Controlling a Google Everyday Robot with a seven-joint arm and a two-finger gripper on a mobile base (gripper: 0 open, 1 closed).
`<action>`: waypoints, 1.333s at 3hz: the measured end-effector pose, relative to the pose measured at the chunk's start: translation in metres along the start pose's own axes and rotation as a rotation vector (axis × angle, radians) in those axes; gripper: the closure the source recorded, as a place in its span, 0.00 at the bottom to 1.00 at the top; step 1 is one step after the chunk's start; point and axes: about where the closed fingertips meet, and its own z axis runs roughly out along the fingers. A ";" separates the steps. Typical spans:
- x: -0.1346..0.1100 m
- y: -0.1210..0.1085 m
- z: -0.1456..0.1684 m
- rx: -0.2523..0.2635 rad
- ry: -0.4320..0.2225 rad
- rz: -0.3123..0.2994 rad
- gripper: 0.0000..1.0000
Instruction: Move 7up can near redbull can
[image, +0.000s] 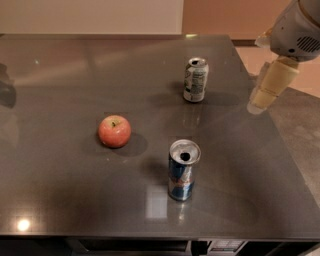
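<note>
The 7up can (195, 79), silver-white with green markings, stands upright at the back right of the dark table (60, 190). The redbull can (183, 170), blue and silver with an opened top, stands upright near the front, well apart from the 7up can. My gripper (259, 102) hangs over the table's right edge, to the right of the 7up can and clear of it. It holds nothing that I can see.
A red apple (114, 131) lies left of the two cans, at mid table. The table's right edge runs just under the gripper, with tan floor beyond it. The front edge is close below the redbull can.
</note>
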 end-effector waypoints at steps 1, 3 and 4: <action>-0.003 -0.030 0.018 0.000 -0.050 0.052 0.00; -0.040 -0.066 0.071 -0.040 -0.192 0.125 0.00; -0.061 -0.076 0.104 -0.048 -0.227 0.149 0.00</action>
